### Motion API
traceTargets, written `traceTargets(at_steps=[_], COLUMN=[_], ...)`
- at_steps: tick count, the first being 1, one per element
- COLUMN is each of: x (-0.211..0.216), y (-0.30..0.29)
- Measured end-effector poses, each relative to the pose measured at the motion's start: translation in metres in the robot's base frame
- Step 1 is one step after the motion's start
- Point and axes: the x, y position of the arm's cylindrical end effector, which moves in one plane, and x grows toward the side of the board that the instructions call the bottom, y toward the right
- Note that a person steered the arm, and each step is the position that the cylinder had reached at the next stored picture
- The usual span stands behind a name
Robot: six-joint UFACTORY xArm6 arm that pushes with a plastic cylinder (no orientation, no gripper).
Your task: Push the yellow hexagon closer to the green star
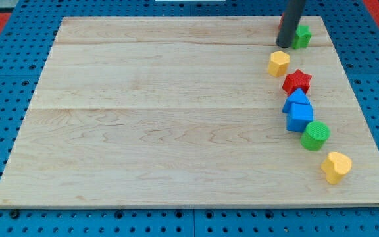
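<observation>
The yellow hexagon [279, 62] lies near the board's top right. The green star [302, 36] lies a short way up and to the right of it, close to the board's top edge, and the two are apart. My tip [283, 46] rests on the board between them, just above the hexagon and just left of the star. The rod hides the star's left edge. I cannot tell whether the tip touches either block.
Below the hexagon a line of blocks runs down the right side: a red star [297, 81], two blue blocks [297, 100] [301, 117] touching, a green cylinder [316, 135] and a yellow heart [336, 166]. The wooden board's right edge [364, 99] is close by.
</observation>
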Motion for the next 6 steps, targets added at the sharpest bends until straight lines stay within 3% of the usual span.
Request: traceTargets(at_steps=[1, 2, 3, 4, 5, 6], x=[0.006, 0.044, 0.075, 0.079, 0.049, 0.053], y=[-0.052, -0.069, -0.045, -0.006, 0.03, 0.037])
